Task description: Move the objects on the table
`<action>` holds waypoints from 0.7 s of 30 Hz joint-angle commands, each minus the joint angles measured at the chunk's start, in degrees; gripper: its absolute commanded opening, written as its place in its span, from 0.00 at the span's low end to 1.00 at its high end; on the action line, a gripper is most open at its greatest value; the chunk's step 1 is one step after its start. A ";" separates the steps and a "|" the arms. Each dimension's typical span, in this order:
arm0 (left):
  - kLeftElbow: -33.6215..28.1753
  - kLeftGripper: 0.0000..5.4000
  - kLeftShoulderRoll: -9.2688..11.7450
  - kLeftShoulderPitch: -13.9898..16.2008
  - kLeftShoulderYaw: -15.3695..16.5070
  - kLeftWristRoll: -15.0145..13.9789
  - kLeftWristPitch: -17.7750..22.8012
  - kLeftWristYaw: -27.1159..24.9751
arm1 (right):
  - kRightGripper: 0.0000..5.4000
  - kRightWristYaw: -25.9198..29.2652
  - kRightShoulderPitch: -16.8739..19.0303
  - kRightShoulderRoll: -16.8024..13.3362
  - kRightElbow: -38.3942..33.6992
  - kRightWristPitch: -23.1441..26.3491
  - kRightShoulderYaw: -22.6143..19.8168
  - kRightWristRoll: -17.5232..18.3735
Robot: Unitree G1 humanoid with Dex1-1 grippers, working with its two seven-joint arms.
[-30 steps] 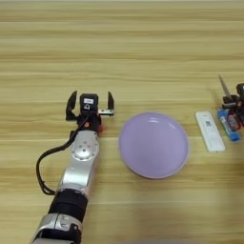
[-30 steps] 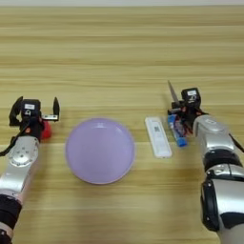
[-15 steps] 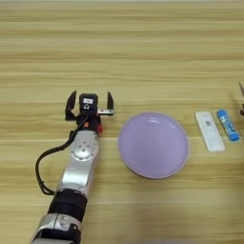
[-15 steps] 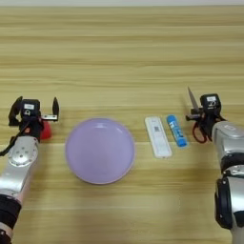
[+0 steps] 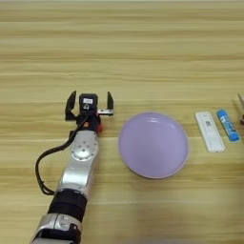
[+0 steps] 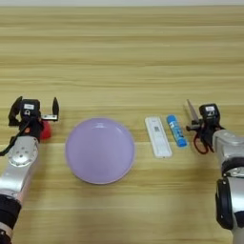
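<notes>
The left hand [image 5: 89,103] is held above the desk [image 5: 143,57] with fingers spread over one red block [image 5: 97,127]. The right hand [image 6: 204,125] pinches one pair of scissors [image 6: 196,127], right of one glue stick [image 6: 176,130].

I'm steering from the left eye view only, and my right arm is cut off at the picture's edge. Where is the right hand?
Observer: The right hand is just right of the short blue glue stick, not touching it.
Operator: Is it holding anything?
Observer: Yes, it is closed on the metal scissors with dark red handles.
Operator: Which way do they point?
Observer: The blade tip points away from the robot, and the handle loops lie on the hand's near side.
</notes>
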 commanded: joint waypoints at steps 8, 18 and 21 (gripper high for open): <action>-0.47 1.00 0.25 -0.13 0.07 0.07 0.51 -0.24 | 0.24 0.62 -0.08 -0.19 0.92 1.43 0.83 -1.00; -0.44 1.00 0.22 -0.19 0.12 0.10 0.56 -0.22 | 0.47 0.79 -0.62 0.06 0.27 0.89 -0.31 0.19; -0.28 1.00 0.23 -0.27 0.13 0.10 0.52 -0.21 | 0.55 1.13 -1.05 0.20 -1.20 -0.27 -0.99 1.01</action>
